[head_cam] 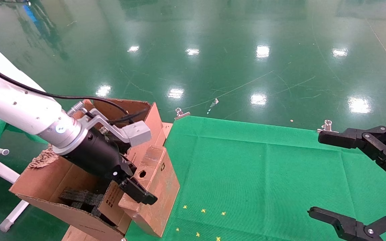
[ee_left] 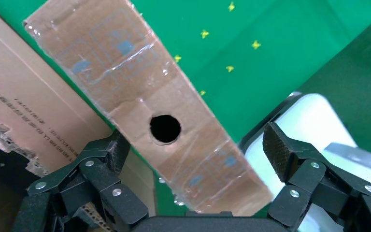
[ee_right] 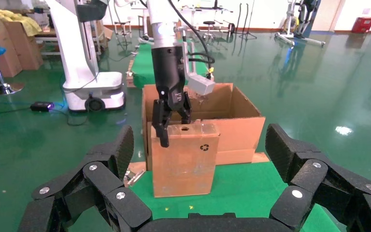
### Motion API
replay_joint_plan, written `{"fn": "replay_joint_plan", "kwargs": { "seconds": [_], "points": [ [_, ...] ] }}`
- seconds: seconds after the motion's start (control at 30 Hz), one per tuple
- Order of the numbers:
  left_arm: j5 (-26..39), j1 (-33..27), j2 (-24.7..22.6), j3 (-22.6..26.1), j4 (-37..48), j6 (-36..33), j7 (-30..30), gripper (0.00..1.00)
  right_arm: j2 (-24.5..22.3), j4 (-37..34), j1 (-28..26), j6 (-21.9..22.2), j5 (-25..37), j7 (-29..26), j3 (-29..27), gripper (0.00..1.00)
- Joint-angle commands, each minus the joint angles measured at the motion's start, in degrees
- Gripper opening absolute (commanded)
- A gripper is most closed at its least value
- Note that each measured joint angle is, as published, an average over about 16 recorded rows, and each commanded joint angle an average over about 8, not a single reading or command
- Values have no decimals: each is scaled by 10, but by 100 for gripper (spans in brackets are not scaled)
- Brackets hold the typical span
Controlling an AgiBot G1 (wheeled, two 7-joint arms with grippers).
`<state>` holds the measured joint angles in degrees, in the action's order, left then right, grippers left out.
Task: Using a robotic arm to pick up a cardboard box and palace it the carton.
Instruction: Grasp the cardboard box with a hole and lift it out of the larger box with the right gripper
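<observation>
Item: cardboard box, lower centre-left, upright against carton; likely light, stiff, tape-slick, best held across narrow top near hole; left gripper spread astride it, not yet pinching; right gripper spread, idle lower right

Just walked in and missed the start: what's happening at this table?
The left gripper is at the top of the cardboard box, its open fingers straddling the end with the round hole. The box stands on the green cloth right beside the carton, not yet inside. The right gripper sits open and apart at the table's other side.
</observation>
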<state>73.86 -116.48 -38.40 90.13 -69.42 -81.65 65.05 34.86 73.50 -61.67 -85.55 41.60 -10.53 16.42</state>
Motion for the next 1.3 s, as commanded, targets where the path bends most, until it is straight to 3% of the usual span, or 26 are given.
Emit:
{"fn": "replay_joint_plan", "kwargs": {
  "seconds": [0.03,0.17,0.23,0.3,1.3],
  "points": [
    [6,2,-1,3,-6,2,2,71,0,0,0,0,0,0,0,56],
    [12,5,1,5,-19,8,5,21,0,0,0,0,0,0,0,6],
    [15,8,3,6,-23,11,5,6,0,0,0,0,0,0,0,0],
    [17,12,3,8,-25,15,4,0,0,0,0,0,0,0,0,0],
    [62,40,14,21,-24,58,-40,0,-1,0,0,1,-1,1,2,0]
  ]
}}
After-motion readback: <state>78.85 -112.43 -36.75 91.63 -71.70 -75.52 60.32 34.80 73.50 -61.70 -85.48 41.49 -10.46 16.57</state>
